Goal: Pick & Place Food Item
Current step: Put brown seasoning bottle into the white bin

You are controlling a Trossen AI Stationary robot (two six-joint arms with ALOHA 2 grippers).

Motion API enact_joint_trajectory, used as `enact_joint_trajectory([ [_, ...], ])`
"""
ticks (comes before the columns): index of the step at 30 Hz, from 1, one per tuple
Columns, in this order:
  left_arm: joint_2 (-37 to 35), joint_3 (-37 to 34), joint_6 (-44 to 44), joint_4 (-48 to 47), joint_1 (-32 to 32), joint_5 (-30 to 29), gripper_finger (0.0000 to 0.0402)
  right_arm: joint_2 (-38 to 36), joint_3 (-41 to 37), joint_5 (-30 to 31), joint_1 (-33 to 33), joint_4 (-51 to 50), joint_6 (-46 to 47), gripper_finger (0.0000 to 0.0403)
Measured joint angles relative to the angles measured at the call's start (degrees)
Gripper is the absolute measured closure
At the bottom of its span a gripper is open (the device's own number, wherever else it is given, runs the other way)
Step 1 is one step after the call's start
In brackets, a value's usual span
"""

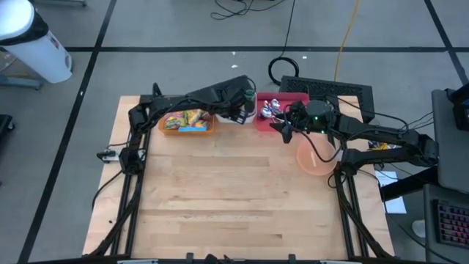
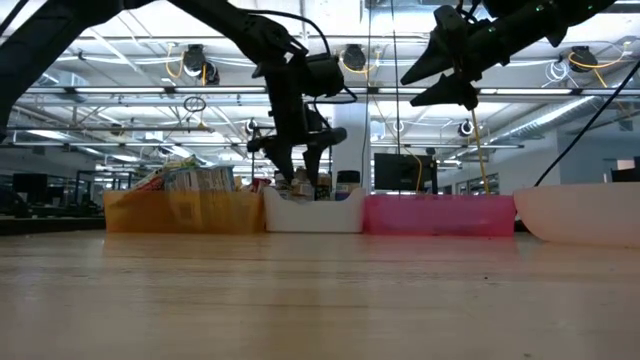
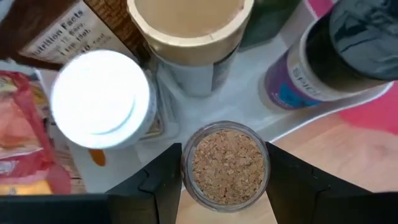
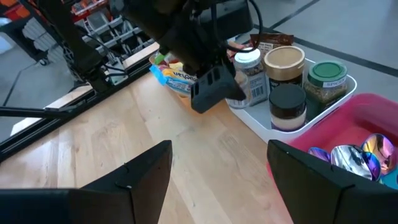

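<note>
Toward the twelve o'clock edge of the counter (image 1: 220, 198) three bins stand in a row: an orange bin (image 1: 188, 123) of packaged snacks at eleven o'clock, a white tray (image 2: 313, 211) of jars just beside it, and a pink bin (image 1: 272, 114) of foil-wrapped pieces at about one o'clock. A pale bowl (image 1: 319, 155) sits apart at three o'clock, probably the drop-off place.

The left end effector (image 3: 224, 180) hangs down over the white tray, its fingers spread on either side of a jar with a cork lid. They bracket the jar closely, and the pads already press its wall. The jar is held over the tray's near edge, beside its neighbours: a white-lidded jar (image 3: 99, 98), a tan-lidded jar (image 3: 189, 28) and a dark-capped spice bottle (image 3: 339, 53) crowd close around it. With its cork lid on, the contents are unlikely to spill.

The right end effector (image 4: 217, 165) hovers raised above the counter near the pink bin, fingers spread and empty, facing the tray. It seems to be waiting clear of the left arm's work.
</note>
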Motion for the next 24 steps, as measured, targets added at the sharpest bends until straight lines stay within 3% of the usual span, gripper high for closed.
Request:
enact_joint_trajectory([
  [10, -0.19, -2.3, -0.84, 6.12, -1.14, -1.5, 0.0209, 0.0, 0.0, 0.0, 0.0, -0.49, 0.02, 0.0147],
  [24, -0.01, -2.67, -1.4, 6.77, 0.05, -4.25, 0.0209, 0.02, 0.0, 0.0, 0.0, -1.74, 1.25, 0.0147],
])
